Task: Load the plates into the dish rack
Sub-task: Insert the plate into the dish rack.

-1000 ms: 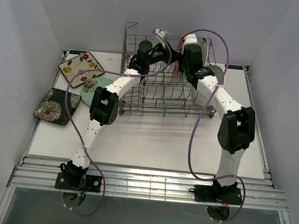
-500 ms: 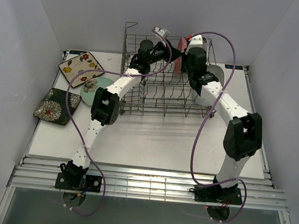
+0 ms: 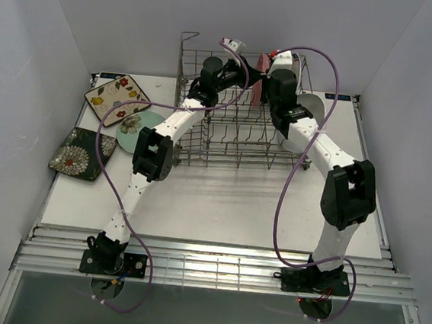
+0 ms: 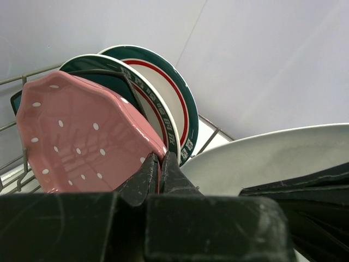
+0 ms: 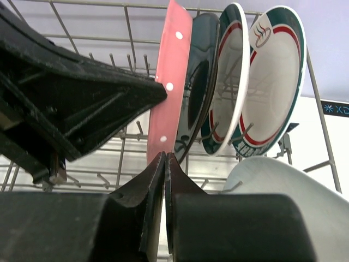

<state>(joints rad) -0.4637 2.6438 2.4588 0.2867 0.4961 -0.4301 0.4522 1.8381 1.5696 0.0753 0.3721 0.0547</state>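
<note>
**Pink plate (image 3: 264,63) upright in the rack (image 3: 203,141)**
Throughout the last second we saw it stand on edge beside the dark teal plate (image 5: 197,65). The left pincer (image 4: 159,164) was closed on its rim, and the right pincer was shut just below it. Three plates (image 3: 117,99) remained on the table (image 3: 220,201), so loading was unfinished.

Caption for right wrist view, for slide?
Shut right hand just below the pink dotted plate, upright inside the dish rack.
</note>
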